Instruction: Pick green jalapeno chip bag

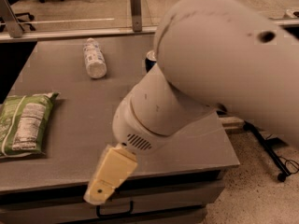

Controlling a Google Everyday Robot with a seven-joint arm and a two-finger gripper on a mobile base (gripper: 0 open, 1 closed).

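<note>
The green jalapeno chip bag [23,125] lies flat at the table's left edge, its white label panel facing up and partly cut off by the frame. My gripper [110,177] shows as a tan piece at the end of the white arm [154,111], over the table's front edge. It is to the right of the bag, well apart from it, and holds nothing that I can see.
A white plastic bottle [94,58] lies on its side at the back of the grey table [70,106]. A dark soda can [150,59] is mostly hidden behind the arm. A rail with posts runs behind the table. Floor and a stand's legs are at the right.
</note>
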